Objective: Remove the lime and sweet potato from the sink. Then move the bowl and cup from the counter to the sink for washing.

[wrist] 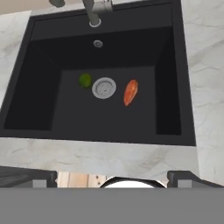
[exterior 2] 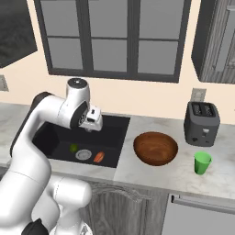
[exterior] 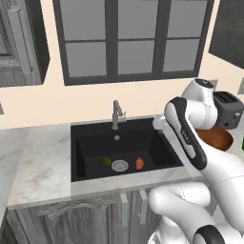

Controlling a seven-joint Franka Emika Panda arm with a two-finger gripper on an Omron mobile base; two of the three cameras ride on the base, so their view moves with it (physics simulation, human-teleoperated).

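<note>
We are seeing the pale marbled stone counter (exterior 2: 151, 176) carrying, to the arm's right, a wide brown wooden bowl (exterior 2: 155, 148), a bright green cup (exterior 2: 202, 162) and a dark grey toaster (exterior 2: 202, 123).

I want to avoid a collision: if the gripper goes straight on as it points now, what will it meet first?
Probably the bare black floor of the sink, near the drain, between the lime and the sweet potato. Depth is unclear.

No readable text or labels anywhere (no brands or numbers either)
</note>
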